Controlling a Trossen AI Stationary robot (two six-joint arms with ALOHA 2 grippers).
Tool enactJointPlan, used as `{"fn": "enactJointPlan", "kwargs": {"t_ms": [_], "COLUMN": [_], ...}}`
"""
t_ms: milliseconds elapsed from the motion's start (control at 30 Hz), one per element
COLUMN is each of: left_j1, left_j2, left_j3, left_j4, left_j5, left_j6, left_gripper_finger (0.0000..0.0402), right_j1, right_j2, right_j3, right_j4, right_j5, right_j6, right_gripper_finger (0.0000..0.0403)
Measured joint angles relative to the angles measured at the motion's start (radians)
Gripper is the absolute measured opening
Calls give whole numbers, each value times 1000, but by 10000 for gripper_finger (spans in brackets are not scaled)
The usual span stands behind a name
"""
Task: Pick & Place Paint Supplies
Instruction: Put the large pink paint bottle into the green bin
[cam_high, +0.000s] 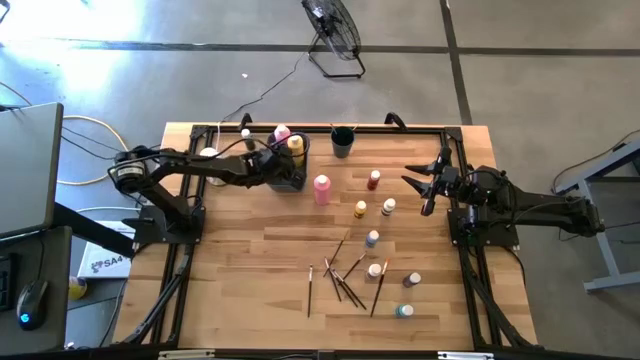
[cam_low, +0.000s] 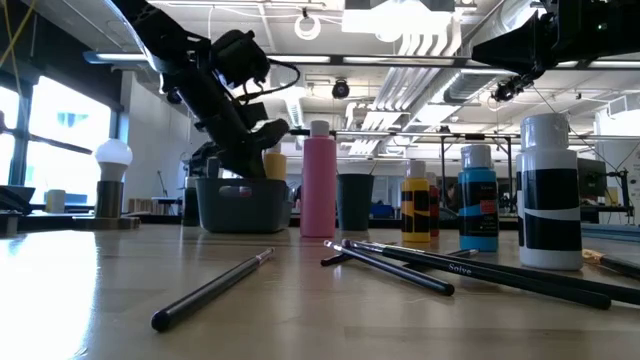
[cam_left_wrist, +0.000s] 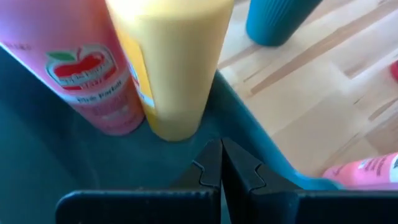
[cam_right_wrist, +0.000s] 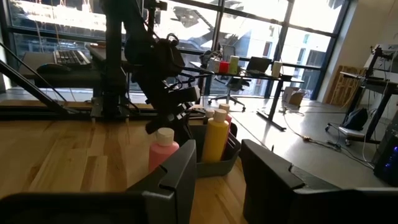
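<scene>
Left gripper clenched, empty, inside bin beside yellow bottle | right gripper released, idle, well apart | risk: retreating arm topples bottle.

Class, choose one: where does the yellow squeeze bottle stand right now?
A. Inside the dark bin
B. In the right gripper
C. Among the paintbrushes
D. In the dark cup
A: the yellow squeeze bottle stands upright inside the dark bin beside a pink bottle, with the shut left gripper just in front of it.
</scene>
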Motion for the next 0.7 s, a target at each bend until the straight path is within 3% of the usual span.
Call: {"fn": "enactJointPlan", "kwargs": {"t_ms": [367, 700], "left_j1": [0, 0], "left_j2": [96, 113], "left_j3": [138, 143], "left_j4": [-139, -145], "left_j5": [-21, -92], "left_j6": [15, 11], "left_gripper_finger": [0, 0], "right_j1": [0, 0], "right_j2": [0, 0], "right_j3": [0, 0], "right_j4": [-2, -21], "right_j5": [0, 0], "right_j6": [0, 0], "right_gripper_finger": [121, 121]}}
